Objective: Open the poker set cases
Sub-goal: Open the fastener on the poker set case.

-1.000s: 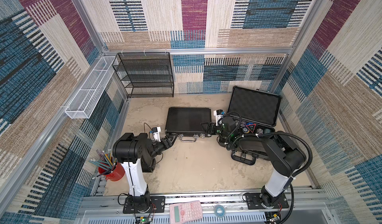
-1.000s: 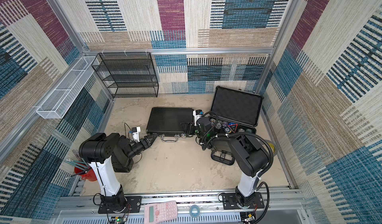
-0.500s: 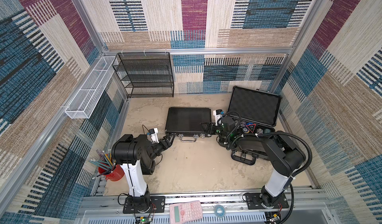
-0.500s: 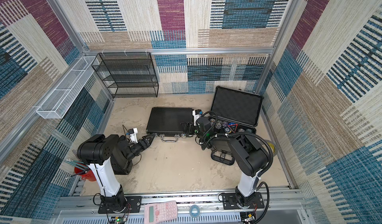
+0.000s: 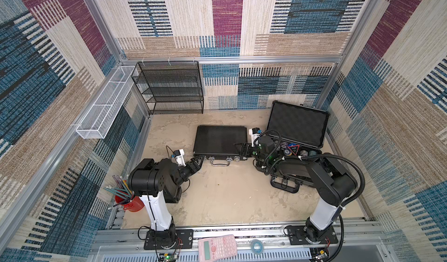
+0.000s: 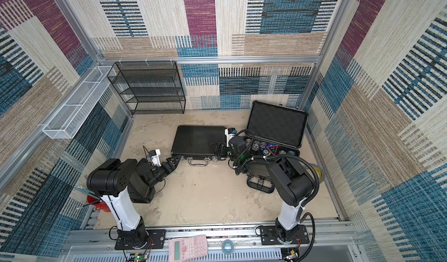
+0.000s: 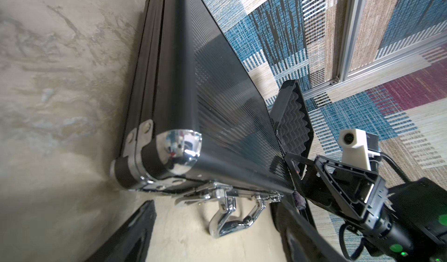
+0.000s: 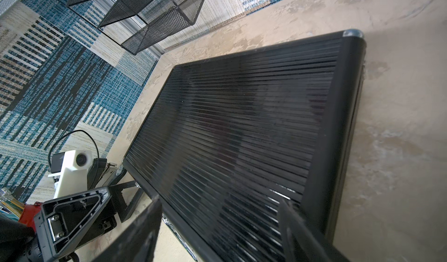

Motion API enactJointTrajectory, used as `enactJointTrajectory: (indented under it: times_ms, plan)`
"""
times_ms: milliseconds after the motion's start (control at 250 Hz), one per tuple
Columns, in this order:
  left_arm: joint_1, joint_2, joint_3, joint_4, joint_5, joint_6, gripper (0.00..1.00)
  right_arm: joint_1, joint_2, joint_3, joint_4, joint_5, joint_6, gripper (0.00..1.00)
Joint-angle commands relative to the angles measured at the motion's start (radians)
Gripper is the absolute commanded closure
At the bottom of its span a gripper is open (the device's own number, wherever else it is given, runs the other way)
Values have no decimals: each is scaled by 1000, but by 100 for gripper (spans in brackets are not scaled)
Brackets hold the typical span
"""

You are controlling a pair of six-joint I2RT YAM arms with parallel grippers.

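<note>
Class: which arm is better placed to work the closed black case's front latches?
Probably left: the left gripper, open, faces the slim black case's front latches; the right gripper is over its lid.

**Two poker set cases, side by side.**
Slim black ribbed case [image 5: 220, 140] lies flat, shut, handle [image 5: 219, 163] toward the robot; bulkier case [image 5: 298, 125] beside it stands open, foam-lined lid raised, chips [image 5: 290, 150] visible inside.

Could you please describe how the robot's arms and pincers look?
The left arm and right arm each have a white lower column and bulky black joints. The left pincer and right pincer are black with triangular framed fingers, each beside a white camera block. A black corrugated cable loops along the right arm.
</note>
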Motion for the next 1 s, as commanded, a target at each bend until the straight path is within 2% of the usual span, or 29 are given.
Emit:
enactJointTrajectory:
  times_ms: [0, 116, 500, 996]
  plan:
    - [-10, -31, 3, -339, -61, 52, 18, 2, 9, 0, -117, 23, 6, 22]
    - [-19, -65, 30, -423, -56, 74, 17, 3, 9, -2, -118, 24, 7, 22]
    - [-24, 29, 56, -354, 3, 38, 16, 2, 12, 1, -121, 27, 7, 22]
    - [-53, 30, 58, -372, 1, 25, 16, 4, 16, 4, -126, 32, 7, 22]
